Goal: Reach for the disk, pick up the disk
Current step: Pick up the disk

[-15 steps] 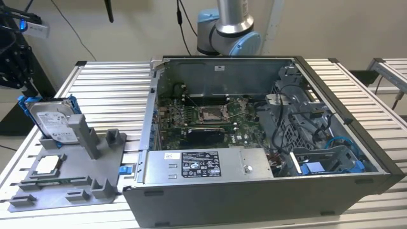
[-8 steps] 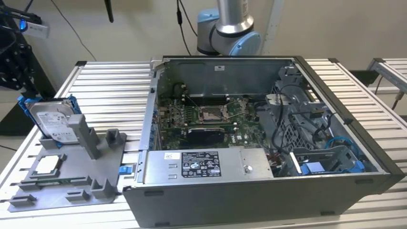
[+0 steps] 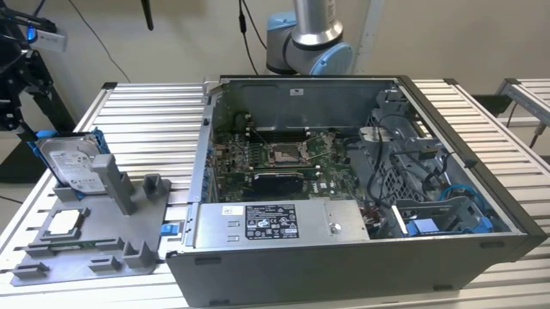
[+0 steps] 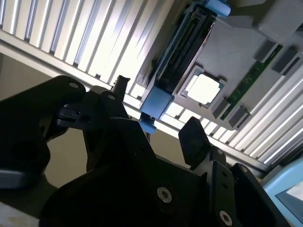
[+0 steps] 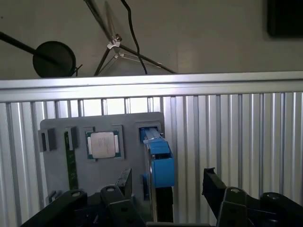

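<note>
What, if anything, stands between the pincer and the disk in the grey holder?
Nothing visible does. In the first wrist view the open pincer faces the disk, whose blue-framed edge lines up between its fingers. The chip sits beside it in the holder, off the path.

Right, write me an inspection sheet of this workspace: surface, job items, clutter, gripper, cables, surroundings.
Surface: slatted metal table, carrying a grey tray and an open computer case.
Job's things: disk stands on edge in a tray slot, blue frame around it.
Clutter: chip lies flat in the tray, memory stick beside it.
Gripper: gripper open, fingers either side of the disk, apart from it.
Cables: blue cable inside the case; black leads hang by the wall.
Surroundings: pale wall; arm base behind the case; second table at the exterior view's right.
</note>
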`<action>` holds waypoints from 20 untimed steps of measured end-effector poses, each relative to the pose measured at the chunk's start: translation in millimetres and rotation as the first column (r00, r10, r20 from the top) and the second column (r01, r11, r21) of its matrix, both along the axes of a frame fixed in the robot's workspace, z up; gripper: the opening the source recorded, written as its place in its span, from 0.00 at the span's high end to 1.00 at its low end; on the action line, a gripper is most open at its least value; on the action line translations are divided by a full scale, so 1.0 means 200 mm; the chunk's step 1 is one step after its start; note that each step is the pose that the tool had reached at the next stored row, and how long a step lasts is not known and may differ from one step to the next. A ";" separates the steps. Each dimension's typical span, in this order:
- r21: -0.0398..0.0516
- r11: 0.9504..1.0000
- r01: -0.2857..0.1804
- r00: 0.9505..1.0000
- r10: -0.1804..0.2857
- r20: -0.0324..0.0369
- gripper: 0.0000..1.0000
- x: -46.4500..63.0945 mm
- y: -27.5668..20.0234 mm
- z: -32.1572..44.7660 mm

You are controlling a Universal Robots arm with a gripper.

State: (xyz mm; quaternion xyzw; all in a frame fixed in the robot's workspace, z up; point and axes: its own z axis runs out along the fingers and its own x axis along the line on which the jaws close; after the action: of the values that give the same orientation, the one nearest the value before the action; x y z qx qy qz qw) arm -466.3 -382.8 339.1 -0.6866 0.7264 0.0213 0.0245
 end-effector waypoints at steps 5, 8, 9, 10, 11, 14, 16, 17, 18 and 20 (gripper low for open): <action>0.000 1.000 0.000 1.000 0.000 0.000 0.00 0.00 0.000 -0.001; 0.000 1.000 0.000 1.000 0.000 0.000 0.00 0.00 0.000 -0.007; 0.000 1.000 0.000 1.000 0.000 0.000 0.00 0.00 0.000 -0.012; 0.000 1.000 0.000 1.000 0.000 0.000 0.00 0.00 0.000 -0.019; 0.000 1.000 0.000 1.000 0.000 0.000 0.00 0.00 0.000 -0.028; 0.000 1.000 0.000 1.000 0.000 0.000 0.00 0.00 0.000 -0.055; 0.000 1.000 -0.002 1.000 0.002 0.000 0.00 0.00 0.002 -0.073; -0.001 1.000 -0.005 1.000 0.005 0.000 0.00 0.00 0.003 -0.082; -0.001 1.000 -0.009 1.000 0.009 0.000 0.00 0.00 0.003 -0.091; -0.002 1.000 -0.020 1.000 0.020 0.000 0.00 0.00 0.005 -0.109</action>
State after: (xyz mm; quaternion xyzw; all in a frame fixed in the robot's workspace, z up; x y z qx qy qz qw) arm -466.3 -381.8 317.3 -0.6940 0.7193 0.0209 0.0237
